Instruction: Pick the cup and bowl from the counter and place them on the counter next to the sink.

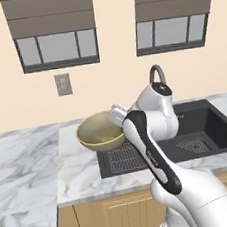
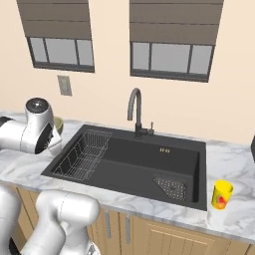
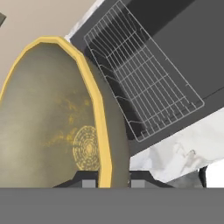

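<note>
Currently the gripper (image 3: 113, 183) pinches the rim of the bowl (image 1: 100, 131), one finger on each side of the yellow edge, holding it above the counter (image 1: 77, 170) at the left edge of the sink (image 1: 208, 129), beside its wire rack (image 3: 144, 83). Well apart, the cup (image 2: 221, 194) stands on the counter right of the sink.

Bare table (image 1: 76, 165) lies left of the sink (image 2: 134, 159). The wire rack (image 2: 84, 154) fills the basin's left end; the faucet (image 2: 135, 112) rises behind. The cup (image 2: 221, 194) stands right of the sink.
</note>
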Robot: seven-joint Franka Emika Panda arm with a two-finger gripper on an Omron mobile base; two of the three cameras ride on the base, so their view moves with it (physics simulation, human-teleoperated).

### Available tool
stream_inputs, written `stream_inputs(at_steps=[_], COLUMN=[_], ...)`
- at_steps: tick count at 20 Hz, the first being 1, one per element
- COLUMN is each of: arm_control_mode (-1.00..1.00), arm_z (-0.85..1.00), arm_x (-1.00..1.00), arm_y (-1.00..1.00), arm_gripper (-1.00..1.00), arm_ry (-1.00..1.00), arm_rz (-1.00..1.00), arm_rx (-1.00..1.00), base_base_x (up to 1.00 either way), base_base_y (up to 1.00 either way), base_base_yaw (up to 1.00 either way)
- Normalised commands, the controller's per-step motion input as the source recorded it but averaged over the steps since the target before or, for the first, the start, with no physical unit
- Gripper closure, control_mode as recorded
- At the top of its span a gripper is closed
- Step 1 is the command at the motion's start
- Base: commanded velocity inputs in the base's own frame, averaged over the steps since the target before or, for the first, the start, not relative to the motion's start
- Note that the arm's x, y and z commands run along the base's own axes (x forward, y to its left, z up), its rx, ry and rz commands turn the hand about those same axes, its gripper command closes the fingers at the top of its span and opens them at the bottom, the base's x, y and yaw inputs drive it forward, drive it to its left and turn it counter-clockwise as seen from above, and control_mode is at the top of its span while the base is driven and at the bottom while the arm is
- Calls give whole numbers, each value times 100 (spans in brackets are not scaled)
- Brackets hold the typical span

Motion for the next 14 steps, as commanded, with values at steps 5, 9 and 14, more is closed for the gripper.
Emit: stream_inputs(at_steps=[5, 9, 14], arm_control_mode=[-100, -100, -100], arm_z=[-18, -21, -26], arm_x=[23, 28, 18], arm_y=[22, 12, 41], arm_gripper=[100, 100, 100], arm_ry=[0, 0, 0], arm_rz=[7, 0, 0], arm_rx=[0, 0, 0], base_base_x=[0, 0, 0], base_base_y=[0, 0, 0], base_base_yaw=[0, 0, 0])
